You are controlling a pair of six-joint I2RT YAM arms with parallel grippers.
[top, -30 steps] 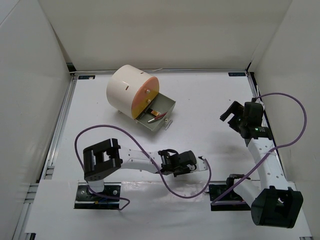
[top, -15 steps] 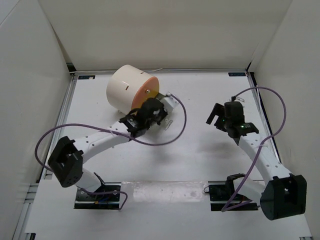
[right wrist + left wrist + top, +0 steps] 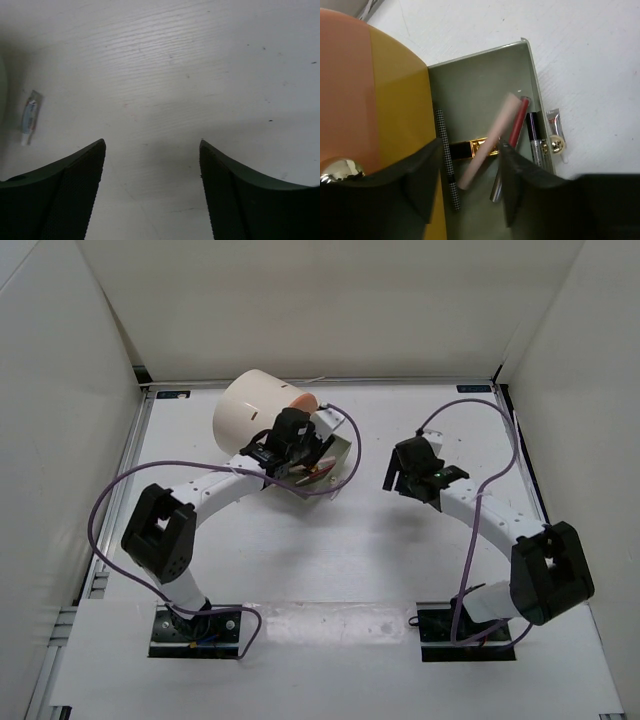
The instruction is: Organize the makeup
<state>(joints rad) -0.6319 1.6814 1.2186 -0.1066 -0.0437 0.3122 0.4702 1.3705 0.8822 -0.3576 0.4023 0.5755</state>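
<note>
My right end effector (image 3: 152,145) hung over the bare white bench (image 3: 200,60), its fingers well apart and holding nothing. My left end effector (image 3: 470,150) was also spread wide, poised over the open grey-green metal drawer (image 3: 470,85).

The makeup lay in that drawer. A pale pink stick (image 3: 487,147) slanted across the gap between my left fingers. It was blurred, so I could not tell whether it lay at rest. Under it sat a gold-and-black tube (image 3: 472,148). A thin black-and-white checked pencil (image 3: 446,160) ran along the drawer's left side. To the right lay a slim red stick (image 3: 517,127) and a clear vial with a black cap (image 3: 535,137).

A small silver squeeze tube (image 3: 554,122) lay on the bench just outside the drawer's front wall. Beyond stood the big cream cylinder with an orange front (image 3: 250,415), which carried the drawer.
</note>
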